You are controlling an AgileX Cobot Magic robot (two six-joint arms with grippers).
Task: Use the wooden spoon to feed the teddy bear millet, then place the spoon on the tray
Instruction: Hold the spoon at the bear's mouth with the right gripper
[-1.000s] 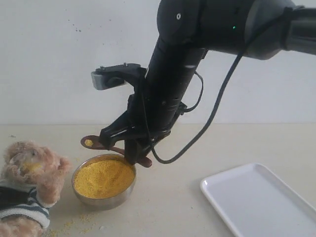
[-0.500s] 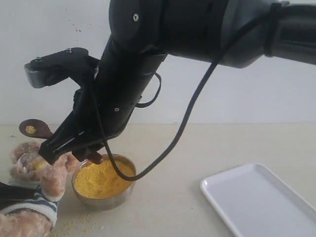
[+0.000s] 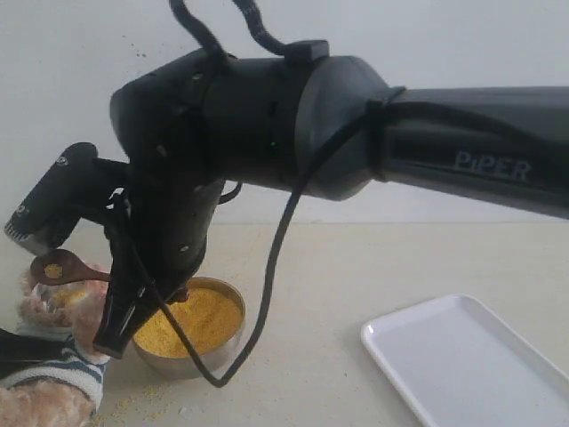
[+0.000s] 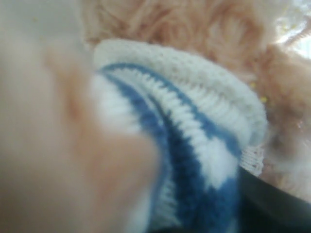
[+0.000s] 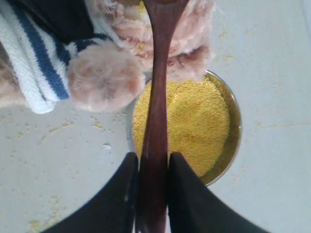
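The teddy bear [image 3: 44, 307] sits at the far left, its striped shirt [image 4: 194, 126] filling the left wrist view. A dark finger [image 4: 277, 206] of my left gripper [image 3: 27, 345] presses across the shirt, holding the bear. My right gripper [image 5: 153, 162] is shut on the handle of the wooden spoon [image 5: 158, 73]. The spoon's small bowl [image 3: 55, 267] carries a few grains and hovers at the bear's face. Just right of the bear, under the right gripper [image 3: 133, 307], stands the steel bowl [image 3: 191, 360] of millet [image 5: 194, 121].
The white tray [image 3: 471, 356] lies at the front right, well apart from the bowl. Millet crumbs [image 3: 133, 405] are scattered on the beige table in front of the bowl and the bear. The bulky right arm [image 3: 356, 133] spans the scene above the table.
My right arm has swung left, carrying the spoon from above the steel bowl to the bear's face. The bear has shifted slightly right, with a dark finger still across its shirt.
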